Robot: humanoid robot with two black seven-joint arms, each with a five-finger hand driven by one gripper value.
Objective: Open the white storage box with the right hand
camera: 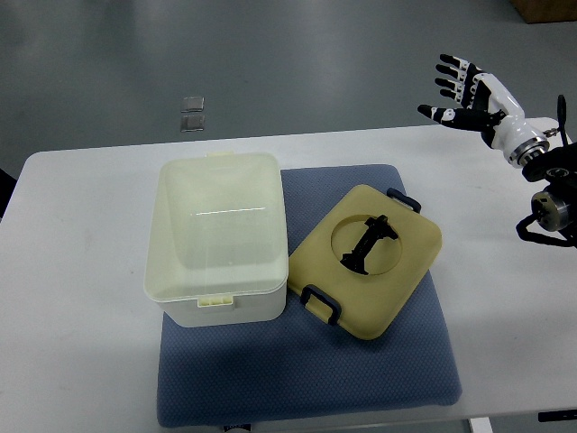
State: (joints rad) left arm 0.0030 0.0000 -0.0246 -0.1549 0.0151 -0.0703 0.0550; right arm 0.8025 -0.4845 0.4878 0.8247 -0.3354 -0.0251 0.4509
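The white storage box (218,236) stands on the left part of a blue mat (306,361), its top uncovered so the pale inside shows. Its cream lid (365,260) lies flat on the mat just right of the box, with a black handle in a round recess and black clips on two opposite sides. My right hand (464,90) hangs in the air at the upper right, well away from box and lid, fingers spread and holding nothing. The left arm does not show.
A white table (81,271) carries the mat. Beyond its far edge is grey floor with a small metal floor plate (192,115). A brown object (545,11) sits at the top right corner.
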